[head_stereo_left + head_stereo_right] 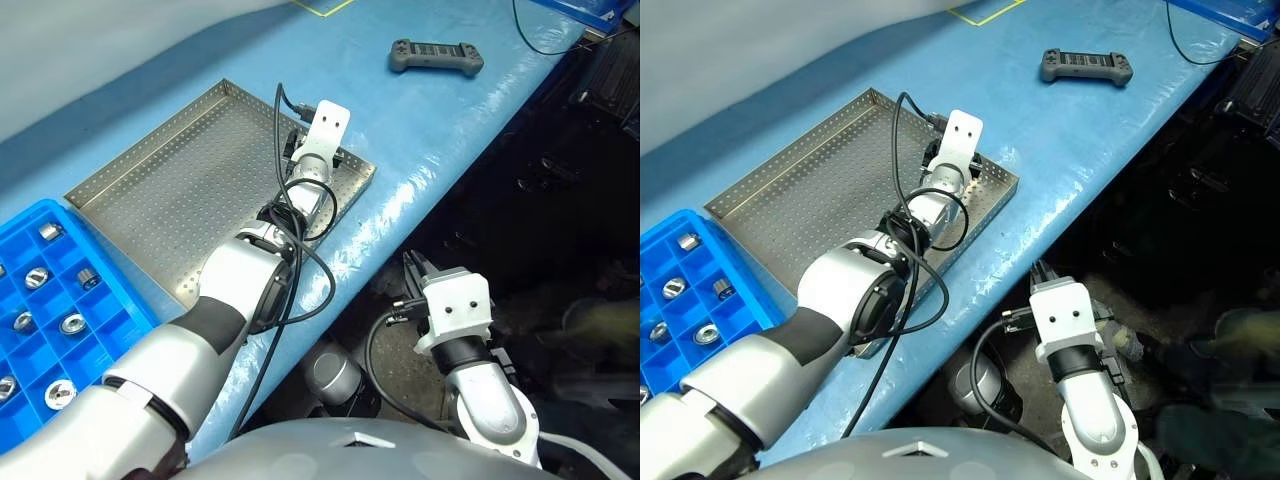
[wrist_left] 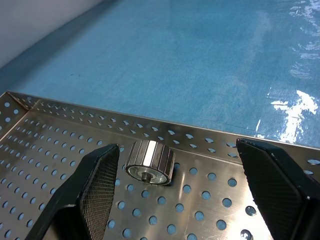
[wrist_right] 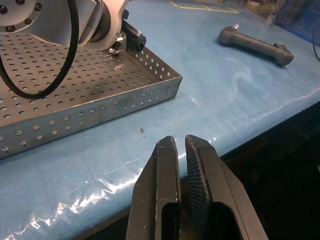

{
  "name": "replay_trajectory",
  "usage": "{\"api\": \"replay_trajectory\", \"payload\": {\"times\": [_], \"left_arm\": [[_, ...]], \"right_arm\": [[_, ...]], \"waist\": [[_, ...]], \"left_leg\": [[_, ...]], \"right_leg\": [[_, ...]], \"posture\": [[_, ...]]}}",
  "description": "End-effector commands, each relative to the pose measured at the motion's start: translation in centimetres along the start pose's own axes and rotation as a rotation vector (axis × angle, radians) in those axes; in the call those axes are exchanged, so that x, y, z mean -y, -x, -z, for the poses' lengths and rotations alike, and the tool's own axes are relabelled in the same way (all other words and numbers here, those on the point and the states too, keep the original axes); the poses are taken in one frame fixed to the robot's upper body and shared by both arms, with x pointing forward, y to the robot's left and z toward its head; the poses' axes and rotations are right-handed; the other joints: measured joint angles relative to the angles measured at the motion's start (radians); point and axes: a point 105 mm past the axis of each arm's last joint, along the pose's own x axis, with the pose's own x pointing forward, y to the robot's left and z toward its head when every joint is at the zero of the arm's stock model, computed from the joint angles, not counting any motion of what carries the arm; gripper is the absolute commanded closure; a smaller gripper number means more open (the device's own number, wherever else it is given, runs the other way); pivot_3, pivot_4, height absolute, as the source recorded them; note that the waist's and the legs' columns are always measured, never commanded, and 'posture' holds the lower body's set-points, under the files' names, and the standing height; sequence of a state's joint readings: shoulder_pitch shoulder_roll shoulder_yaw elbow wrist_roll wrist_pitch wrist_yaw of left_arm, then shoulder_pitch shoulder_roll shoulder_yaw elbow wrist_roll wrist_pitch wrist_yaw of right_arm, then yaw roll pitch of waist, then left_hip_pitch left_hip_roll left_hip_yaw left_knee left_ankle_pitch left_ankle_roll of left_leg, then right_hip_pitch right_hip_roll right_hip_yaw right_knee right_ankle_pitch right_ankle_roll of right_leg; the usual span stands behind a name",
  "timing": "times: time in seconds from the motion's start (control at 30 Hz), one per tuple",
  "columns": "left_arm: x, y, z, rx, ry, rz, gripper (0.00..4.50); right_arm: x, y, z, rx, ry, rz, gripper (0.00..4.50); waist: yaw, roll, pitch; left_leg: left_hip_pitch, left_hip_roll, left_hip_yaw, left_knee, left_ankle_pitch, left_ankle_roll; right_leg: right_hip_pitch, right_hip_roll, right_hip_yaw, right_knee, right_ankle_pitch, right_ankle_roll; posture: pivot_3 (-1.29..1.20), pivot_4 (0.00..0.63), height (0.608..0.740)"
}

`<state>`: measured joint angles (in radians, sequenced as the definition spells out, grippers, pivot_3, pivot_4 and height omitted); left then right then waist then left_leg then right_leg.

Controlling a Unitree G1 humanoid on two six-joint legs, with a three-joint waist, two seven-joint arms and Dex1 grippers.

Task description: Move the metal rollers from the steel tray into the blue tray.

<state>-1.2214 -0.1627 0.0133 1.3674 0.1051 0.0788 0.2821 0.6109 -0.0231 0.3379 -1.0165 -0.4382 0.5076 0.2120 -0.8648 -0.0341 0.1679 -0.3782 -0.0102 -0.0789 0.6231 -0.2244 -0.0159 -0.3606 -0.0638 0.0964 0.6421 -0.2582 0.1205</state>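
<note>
Blue-covered worktop (image 1: 450,120) spanning the scene, its glossy edge running diagonally past the right arm.

Steel tray (image 1: 160,190) lying square on the worktop: silver, perforated floor of small round holes, low raised rim also punched with holes. Nearly bare floor, with one roller in the far corner by the rim.

Blue tray (image 1: 60,330) just beside the steel tray on the robot's left, bright plastic, divided into small square compartments. Several metal rollers (image 1: 72,323) sitting in separate compartments there, one to a cell, some upright showing the hollow centre, some on their side.

Dark grey handheld controller (image 1: 436,55) lying farther out on the worktop, well apart from both trays.

Left hand (image 2: 170,195) reached out over the far corner of the steel tray, pointing slightly downward, fingers spread wide with nothing gripped. Textured black pads (image 2: 100,195) standing low over the tray floor on either side of the gap.

Right hand (image 3: 181,170) held back off the worktop edge, near the robot, fingers pressed together and holding nothing.

Single metal roller (image 2: 149,162) on the steel tray's floor close to the rim, between the left hand's spread fingers and nearer one of them, not touched by either. Short shiny cylinder lying on its side, faceted reflections along the wall, ringed end face with a small dark centre turned toward the wrist camera.
</note>
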Motion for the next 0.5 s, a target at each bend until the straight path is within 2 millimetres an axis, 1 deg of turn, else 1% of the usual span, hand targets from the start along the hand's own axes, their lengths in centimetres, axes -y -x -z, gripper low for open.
{"api": "replay_trajectory", "payload": {"times": [0.03,0.1,0.17,0.3,0.4,0.5], "left_arm": [[3.3,0.9,-2.9,0.080,0.082,0.085,0.42],[2.1,0.6,-4.1,0.124,0.109,0.072,0.42],[0.4,0.3,-4.9,0.159,0.138,0.049,0.42],[-2.5,-0.1,-6.3,0.227,0.170,0.045,0.42],[-4.7,-0.2,-7.1,0.288,0.193,0.072,0.42],[-7.1,0.0,-7.4,0.333,0.227,0.072,0.42]], "right_arm": [[-0.9,0.0,-1.5,0.044,-0.082,-0.002,4.13],[0.0,-0.5,-1.5,0.046,-0.074,0.039,4.13],[0.9,-1.0,-1.7,0.050,-0.075,0.079,4.13],[2.5,-2.1,-1.7,0.048,-0.070,0.136,4.13],[3.1,-3.1,-1.8,0.054,-0.059,0.138,4.13],[2.7,-3.9,-2.0,0.067,-0.054,0.100,4.13]], "waist": [[0.001,0.000,0.000],[0.004,0.000,0.000],[0.010,-0.001,0.000],[0.041,-0.001,0.000],[0.066,-0.001,0.000],[0.115,0.000,0.000]], "left_leg": [[0.000,0.000,0.000,0.000,0.000,0.000],[0.000,0.000,0.000,0.000,0.000,0.000],[0.000,0.000,0.000,0.000,0.000,0.000],[0.000,-0.001,0.000,0.001,0.000,0.000],[0.000,0.000,0.001,0.001,0.000,0.000],[0.000,0.000,0.001,0.001,0.000,0.000]], "right_leg": [[0.000,0.000,0.000,0.000,0.000,0.000],[0.000,0.000,0.000,0.000,0.000,0.000],[0.000,0.000,0.000,0.000,0.000,0.000],[0.001,0.000,0.000,0.000,0.001,0.001],[0.001,0.001,0.000,0.001,0.001,0.002],[0.000,0.001,0.001,0.002,0.001,0.002]], "posture": [[-0.74,0.150,0.740],[-0.72,0.150,0.740],[-0.68,0.150,0.740],[-0.63,0.150,0.740],[-0.56,0.150,0.740],[-0.52,0.150,0.740]]}}
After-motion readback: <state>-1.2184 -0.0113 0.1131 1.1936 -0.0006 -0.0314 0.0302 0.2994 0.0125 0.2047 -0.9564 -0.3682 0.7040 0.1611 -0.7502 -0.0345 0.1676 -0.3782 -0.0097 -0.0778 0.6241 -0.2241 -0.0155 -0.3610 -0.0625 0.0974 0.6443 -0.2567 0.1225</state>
